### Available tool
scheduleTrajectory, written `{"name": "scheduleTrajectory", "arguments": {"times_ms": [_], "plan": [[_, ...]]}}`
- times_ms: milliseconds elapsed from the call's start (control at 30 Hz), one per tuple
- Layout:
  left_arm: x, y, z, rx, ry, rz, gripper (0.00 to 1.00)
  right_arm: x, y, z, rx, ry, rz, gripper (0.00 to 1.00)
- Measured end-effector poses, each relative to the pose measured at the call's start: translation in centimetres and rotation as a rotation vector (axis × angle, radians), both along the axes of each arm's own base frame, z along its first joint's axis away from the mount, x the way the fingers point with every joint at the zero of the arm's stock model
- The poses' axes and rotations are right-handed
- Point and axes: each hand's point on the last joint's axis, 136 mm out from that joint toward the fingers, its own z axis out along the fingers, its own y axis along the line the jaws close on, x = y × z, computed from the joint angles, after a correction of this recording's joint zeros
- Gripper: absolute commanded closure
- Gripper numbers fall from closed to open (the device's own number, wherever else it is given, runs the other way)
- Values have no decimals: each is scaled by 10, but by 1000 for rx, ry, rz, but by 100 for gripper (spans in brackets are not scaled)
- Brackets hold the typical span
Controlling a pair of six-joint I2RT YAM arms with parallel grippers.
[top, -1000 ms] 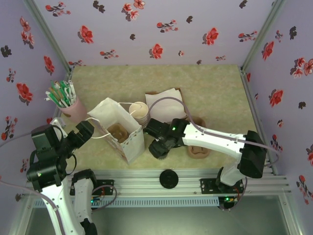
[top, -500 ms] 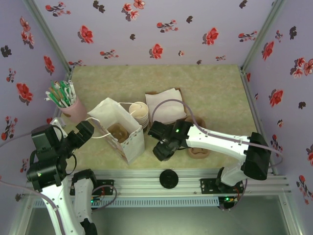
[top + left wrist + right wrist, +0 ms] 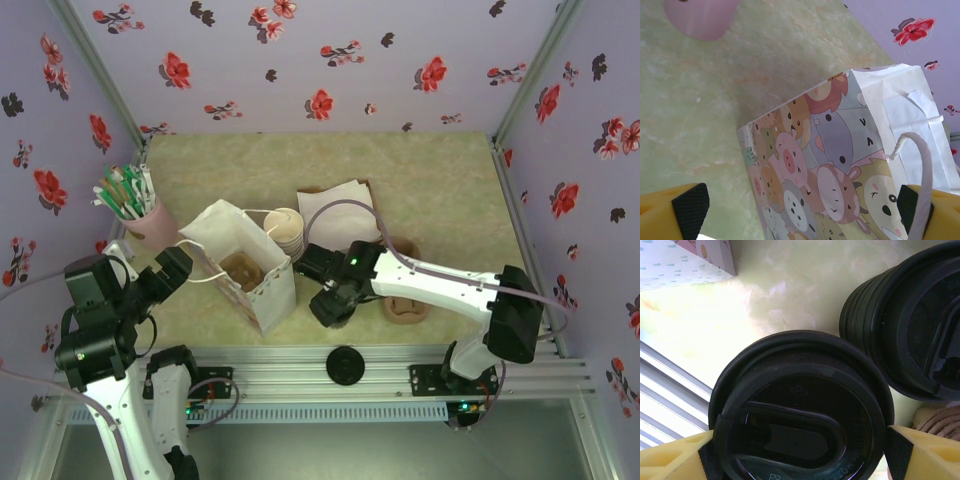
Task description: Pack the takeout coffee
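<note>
The coffee [image 3: 800,410] stands upright on the table [image 3: 430,190] near its front edge, just right of the paper bag [image 3: 262,280], its black lid facing the right wrist camera. The right gripper [image 3: 801,460] comes at it from above with a finger on either side of the lid, pads level with the rim. That looks like the stance for lifting the cup by its lid, but I cannot tell whether the pads press the rim or merely stand against it. Just beside the cup sits the stack of spare lids [image 3: 910,315]. The left gripper [image 3: 801,209] is spread wide and holds nothing. It hangs close to the bag's printed side, the rope handle [image 3: 922,165] running past one finger, probably placed to steady the bag or keep its mouth open. The right wrist view gives the rim and pads close up. The top view gives the layout instead: the bag open upward between the two arms, and the short way the cup must go leftward to reach it.
</note>
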Motion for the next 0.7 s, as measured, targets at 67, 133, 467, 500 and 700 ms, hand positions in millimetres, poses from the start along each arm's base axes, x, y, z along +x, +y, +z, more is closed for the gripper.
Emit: {"name": "scheduleTrajectory", "arguments": {"times_ms": [67,133,467,500,700], "plan": [[0,0,0,0,0,0,1,0,1,0,-5,2,0,17],[0,0,0,0,0,0,1,1,2,0,-11,4,0,17],[1,0,-2,-1,3,0,1,3,5,0,-31,14,-2,17],[1,0,-3,-1,4,0,1,3,5,-1,-32,14,-2,18],[3,2,-3,5,3,5,1,3,5,-1,-36,16,-2,21]]}}
